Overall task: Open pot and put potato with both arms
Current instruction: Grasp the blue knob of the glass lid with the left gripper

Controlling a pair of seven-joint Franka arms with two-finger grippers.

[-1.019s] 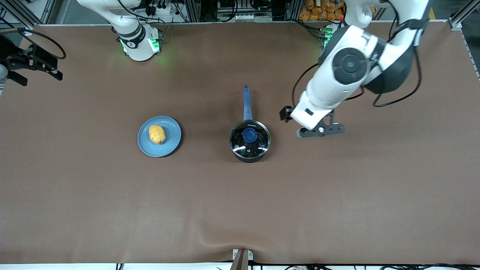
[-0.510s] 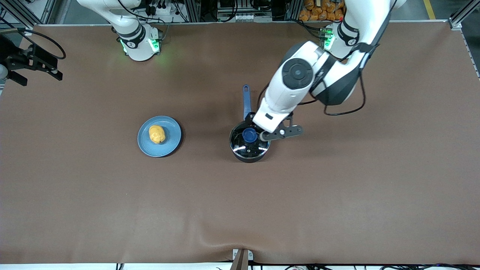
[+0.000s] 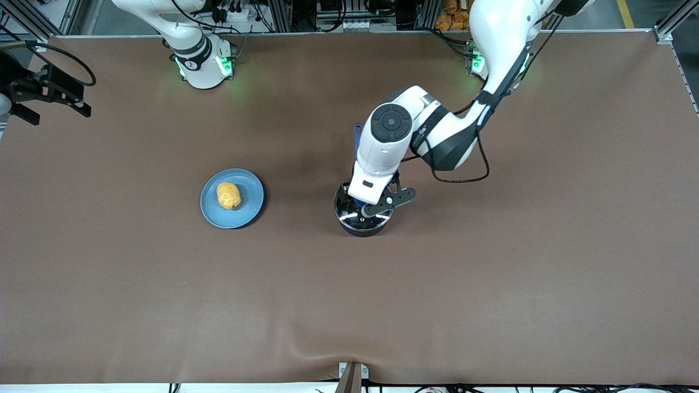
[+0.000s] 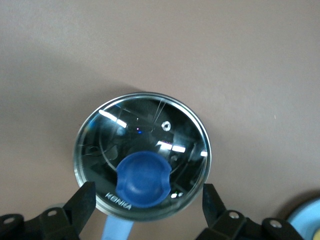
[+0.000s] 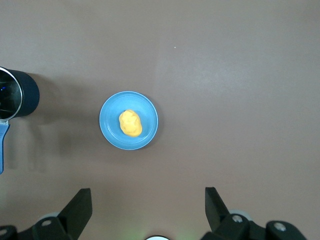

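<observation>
The black pot [image 3: 354,219] stands mid-table with its glass lid [image 4: 145,130] on, and its blue handle [image 3: 357,136] points toward the robots' bases. My left gripper [image 3: 367,207] hangs straight over the lid. It is open, and its fingers [image 4: 86,195] stand wide on either side of the blue knob [image 4: 144,180] without touching it. The yellow-orange potato [image 3: 228,195] lies on a blue plate [image 3: 248,210] toward the right arm's end. My right gripper [image 5: 147,194] waits open and empty, high over the table; its wrist view shows the potato [image 5: 130,123], the plate [image 5: 110,131] and the pot [image 5: 20,95].
The brown table mat [image 3: 491,284] is bare round the pot and the plate. My black right gripper with its cable [image 3: 43,90] hangs high at the table edge at the right arm's end. The left arm's elbow and cable loop [image 3: 453,158] hang beside the pot's handle.
My left arm has swung in from the left arm's end of the table, and its gripper has come over the pot's lid. The right arm, pot and potato have not moved.
</observation>
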